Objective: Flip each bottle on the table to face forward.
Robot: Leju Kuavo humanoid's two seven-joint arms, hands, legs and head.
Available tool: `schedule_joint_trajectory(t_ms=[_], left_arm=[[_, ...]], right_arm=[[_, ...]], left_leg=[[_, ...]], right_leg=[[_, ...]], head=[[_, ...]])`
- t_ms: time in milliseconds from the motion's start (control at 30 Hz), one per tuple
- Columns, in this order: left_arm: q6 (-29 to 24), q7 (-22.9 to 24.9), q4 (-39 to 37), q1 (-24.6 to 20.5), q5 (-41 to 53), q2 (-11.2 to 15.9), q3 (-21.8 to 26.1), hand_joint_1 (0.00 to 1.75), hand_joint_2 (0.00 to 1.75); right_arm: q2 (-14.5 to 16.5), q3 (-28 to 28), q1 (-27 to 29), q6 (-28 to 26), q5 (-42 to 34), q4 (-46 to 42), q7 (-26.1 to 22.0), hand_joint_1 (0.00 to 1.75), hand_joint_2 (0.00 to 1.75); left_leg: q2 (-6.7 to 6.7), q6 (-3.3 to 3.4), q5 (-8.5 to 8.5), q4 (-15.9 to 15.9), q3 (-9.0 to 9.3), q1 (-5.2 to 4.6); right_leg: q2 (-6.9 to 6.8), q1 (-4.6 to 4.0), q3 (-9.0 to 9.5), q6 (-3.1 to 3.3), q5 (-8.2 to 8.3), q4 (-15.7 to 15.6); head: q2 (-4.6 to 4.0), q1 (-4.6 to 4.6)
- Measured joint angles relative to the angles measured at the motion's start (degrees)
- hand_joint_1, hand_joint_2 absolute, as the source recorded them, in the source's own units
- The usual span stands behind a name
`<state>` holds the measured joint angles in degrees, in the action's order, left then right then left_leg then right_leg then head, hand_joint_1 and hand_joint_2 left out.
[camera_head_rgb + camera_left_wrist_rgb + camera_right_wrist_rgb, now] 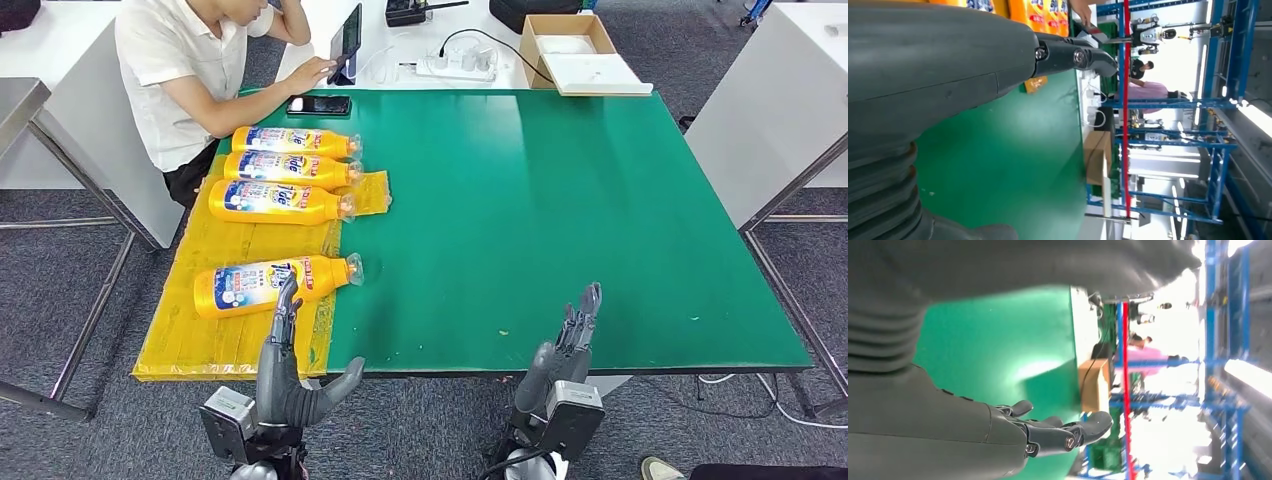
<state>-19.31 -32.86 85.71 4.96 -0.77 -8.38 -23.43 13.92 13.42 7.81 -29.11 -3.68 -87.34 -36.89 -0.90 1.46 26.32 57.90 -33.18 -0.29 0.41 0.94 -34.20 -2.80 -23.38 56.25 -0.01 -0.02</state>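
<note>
My left hand (285,375) sits at the near table edge, fingers (286,305) straight and spread, thumb out to the right, holding nothing. Fingertips point forward and slightly up, well above the nearest bottle (272,283), not touching it. That bottle lies on its side on the yellow mat (190,340), label up, clear cap end to the right. Three more bottles (282,172) lie side by side further back on the same mat, caps right, orange-yellow plastic with blue-white labels. My right hand (568,355) is well apart to the right, over the near edge of the green table (560,210), fingers extended and apart, empty. Open cardboard box (572,50) at the far right, something white and flat inside. A person (200,70) sits at the far left with a tablet (347,40); a dark phone (319,105) lies flat on the green.
</note>
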Motion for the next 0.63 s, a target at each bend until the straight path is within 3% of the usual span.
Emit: schedule_joint_trajectory(t_ms=[100,167,233,267,300,333,400,467,633], left_arm=[[-1.6,-2.2,-0.1,0.4,0.1,0.0,0.0,0.0,1.75],[-2.6,-3.2,-0.2,0.4,0.0,0.0,0.0,0.0,1.75],[-3.4,-3.9,-0.5,0.5,-0.3,0.0,0.0,0.0,1.75],[-3.7,-4.3,-0.6,0.6,-0.5,0.0,0.0,0.0,1.75],[-3.8,-4.7,-0.5,0.9,-0.7,0.0,0.0,0.0,1.75],[-3.6,-5.0,-0.3,1.3,-1.1,0.0,0.0,0.0,1.75],[-2.0,-5.2,1.2,2.7,-3.4,0.0,0.1,0.0,1.75],[0.3,-5.1,3.6,4.4,-6.0,0.0,0.1,0.0,1.75],[4.6,-4.0,7.4,6.6,-9.4,0.2,0.5,0.0,1.75]], right_arm=[[-0.8,0.8,-0.1,2.5,2.8,1.2,0.0,0.0,1.75],[-1.2,1.7,-0.1,3.2,4.4,2.5,0.3,0.0,0.87],[-1.5,2.8,-0.2,2.9,6.1,4.2,1.3,0.0,0.87],[-1.6,3.5,-0.2,2.8,6.6,5.1,2.0,0.0,1.31],[-1.8,4.2,-0.3,2.8,6.7,6.1,2.7,0.0,1.31],[-1.9,5.0,-0.5,3.1,6.4,7.2,3.3,0.0,0.87],[-2.3,6.4,-0.9,3.8,5.4,9.3,3.8,0.0,0.87],[-2.6,7.6,-1.4,4.1,4.7,11.1,3.3,0.0,1.75],[-2.9,9.3,-2.7,3.5,4.6,13.5,2.1,0.0,1.75]], left_leg=[[-0.02,0.0,0.0,0.0,-0.01,0.0],[-0.03,0.0,0.01,0.0,-0.02,0.0],[-0.02,0.0,0.01,0.0,-0.02,0.0],[-0.01,0.0,0.01,0.0,-0.02,0.0],[-0.01,0.0,0.01,0.0,-0.02,0.0],[-0.01,0.0,0.0,0.0,-0.02,0.01],[-0.01,0.0,0.0,0.0,-0.02,0.01],[-0.01,0.0,0.0,0.0,-0.03,0.01],[-0.04,0.0,0.01,0.0,-0.03,0.01]], right_leg=[[0.0,0.0,0.0,0.0,0.0,0.0],[-0.01,0.0,0.0,0.0,0.0,0.0],[0.0,0.0,0.0,0.0,0.0,0.0],[0.0,0.0,0.0,0.0,0.0,0.0],[0.0,-0.01,0.0,0.0,0.0,0.0],[0.0,-0.01,0.0,0.0,0.0,0.0],[0.0,-0.01,-0.01,0.0,0.0,0.0],[0.0,-0.01,-0.02,0.0,0.0,0.0],[-0.01,0.0,-0.02,0.0,-0.01,0.0]], head=[[0.01,0.01],[0.01,0.01],[0.01,0.0],[0.01,-0.01],[0.01,0.0],[0.01,0.0],[0.01,0.0],[0.01,-0.01],[0.0,0.0]])
